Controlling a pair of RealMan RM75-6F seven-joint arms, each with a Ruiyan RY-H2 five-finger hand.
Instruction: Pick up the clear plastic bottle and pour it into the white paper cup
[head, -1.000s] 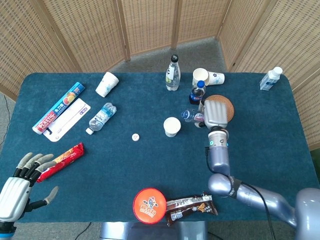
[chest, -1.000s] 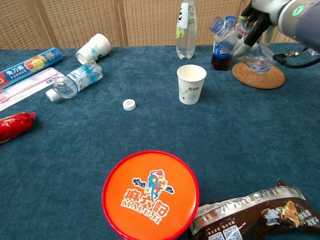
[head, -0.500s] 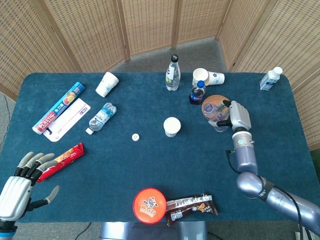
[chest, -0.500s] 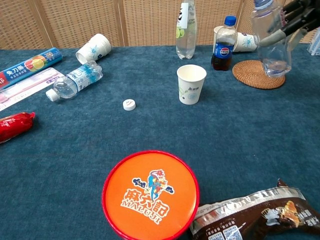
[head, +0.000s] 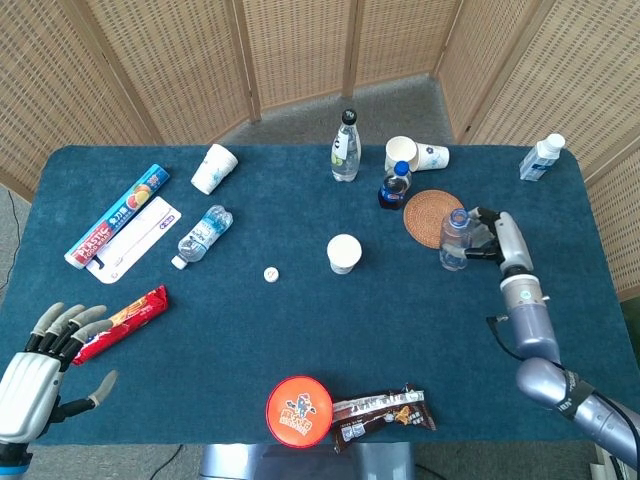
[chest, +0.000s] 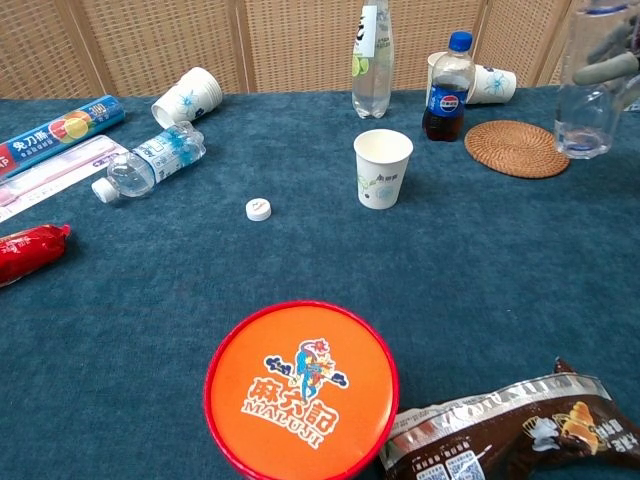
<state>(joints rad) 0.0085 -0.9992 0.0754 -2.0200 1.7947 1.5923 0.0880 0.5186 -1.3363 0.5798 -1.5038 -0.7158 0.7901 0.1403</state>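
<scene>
clear plastic bottle (head: 454, 239) moved right, upright | right robot hand (head: 503, 238) grips it | white paper cup (head: 344, 252) contents unclear

Clear plastic bottle (head: 454, 240); matt carpet-like table (head: 300, 330).

A rectangular table covered in dark teal-blue carpet-like cloth (head: 300, 330) stands before a folding screen of woven tan wicker panels in pale wooden frames (head: 290, 45) — behind it a patch of grey carpeted floor (head: 330, 110) shows, all under even, soft light.
</scene>
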